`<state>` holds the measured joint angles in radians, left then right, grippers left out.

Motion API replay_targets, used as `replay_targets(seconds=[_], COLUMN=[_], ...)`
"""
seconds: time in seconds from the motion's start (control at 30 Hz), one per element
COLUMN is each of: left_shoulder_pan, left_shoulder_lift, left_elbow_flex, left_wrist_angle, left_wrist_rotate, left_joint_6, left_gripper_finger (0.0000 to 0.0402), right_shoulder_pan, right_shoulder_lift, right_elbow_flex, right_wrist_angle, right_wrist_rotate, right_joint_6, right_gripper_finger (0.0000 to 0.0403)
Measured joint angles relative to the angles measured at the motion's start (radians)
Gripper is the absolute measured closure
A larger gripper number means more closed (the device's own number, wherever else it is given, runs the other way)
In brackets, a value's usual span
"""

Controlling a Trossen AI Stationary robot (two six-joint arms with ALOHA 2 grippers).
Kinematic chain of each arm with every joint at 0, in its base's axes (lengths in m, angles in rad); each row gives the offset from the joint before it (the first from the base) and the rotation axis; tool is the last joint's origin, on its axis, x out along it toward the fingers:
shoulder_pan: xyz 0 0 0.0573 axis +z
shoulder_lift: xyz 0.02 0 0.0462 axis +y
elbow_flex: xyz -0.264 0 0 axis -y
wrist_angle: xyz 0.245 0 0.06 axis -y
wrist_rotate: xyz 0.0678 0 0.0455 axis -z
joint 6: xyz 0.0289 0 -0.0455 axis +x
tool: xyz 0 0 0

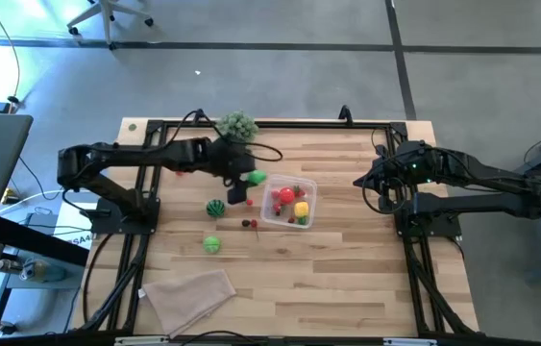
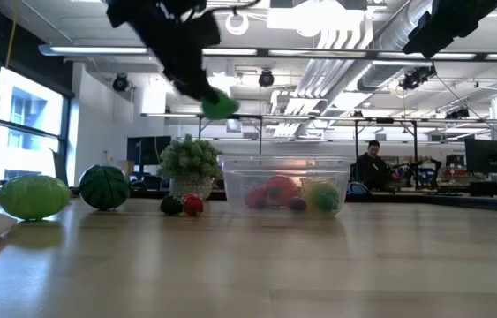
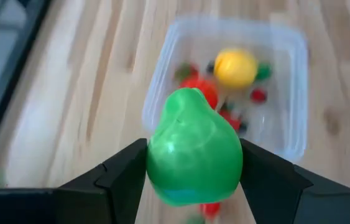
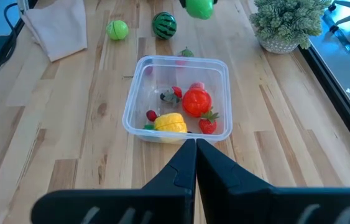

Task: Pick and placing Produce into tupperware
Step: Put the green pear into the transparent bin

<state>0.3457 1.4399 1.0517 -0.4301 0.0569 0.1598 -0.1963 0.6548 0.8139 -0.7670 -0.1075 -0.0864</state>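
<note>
The pale wooden slatted table (image 1: 347, 279) carried everything, with the two dark arms reaching in from either side. The left gripper (image 3: 193, 186) hung in the air above the table, close beside the clear rectangular plastic tupperware (image 1: 272, 214), and its two dark fingers (image 3: 122, 171) were pinched on a smooth bright green pear-shaped toy fruit (image 3: 193, 149). The fruit sat squarely between the fingers, bulging out past them, raised well off the wood. From the left wrist view, the container lay just beyond and below the fruit, open, nothing covering it.

The right gripper (image 4: 194, 155) waited on the far side of the container, fingers pressed together, holding nothing.

A beige folded cloth (image 1: 191, 293) lay near the table's front edge, well apart from the action. A bushy grey-green potted plant (image 1: 238, 124) stood at the back edge, near the left arm.

Inside the container: a red tomato-like piece (image 4: 196, 101), a yellow piece (image 4: 171, 122), a strawberry (image 4: 208, 125) and some tiny bits too small to tell apart.

On the wood beside the container sat a dark striped green watermelon ball (image 1: 215, 208), a lighter lime-green ball (image 1: 211, 244) nearer the cloth, and a few tiny red berries (image 1: 250, 223) just by the container's wall.
</note>
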Motion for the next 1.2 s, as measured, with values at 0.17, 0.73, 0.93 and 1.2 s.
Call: replay_targets(seconds=[0.17, 0.73, 0.93, 1.2], left_shoulder_pan=[-0.086, -0.177, -0.176, -0.176], left_shoulder_lift=[0.067, 0.414, 0.466, 0.466], left_elbow_flex=[0.079, 0.265, 0.28, 0.279], left_wrist_angle=[0.027, 0.007, -0.002, -0.025], left_wrist_rotate=[-0.053, -0.05, -0.039, -0.046], left_joint_6=[0.016, 0.015, 0.0, -0.01], left_gripper_finger=[0.0177, 0.0177, 0.0176, 0.0176], right_shoulder_pan=[0.0, 0.0, 0.0, 0.0], right_shoulder_lift=[0.0, 0.0, 0.0, 0.0], right_elbow_flex=[0.0, 0.0, 0.0, 0.0], right_wrist_angle=[0.0, 0.0, 0.0, 0.0], right_wrist_rotate=[0.0, 0.0, 0.0, 0.0], right_joint_6=[0.0, 0.0, 0.0, 0.0], right_gripper_finger=[0.0401, 0.0401, 0.0401, 0.0401])
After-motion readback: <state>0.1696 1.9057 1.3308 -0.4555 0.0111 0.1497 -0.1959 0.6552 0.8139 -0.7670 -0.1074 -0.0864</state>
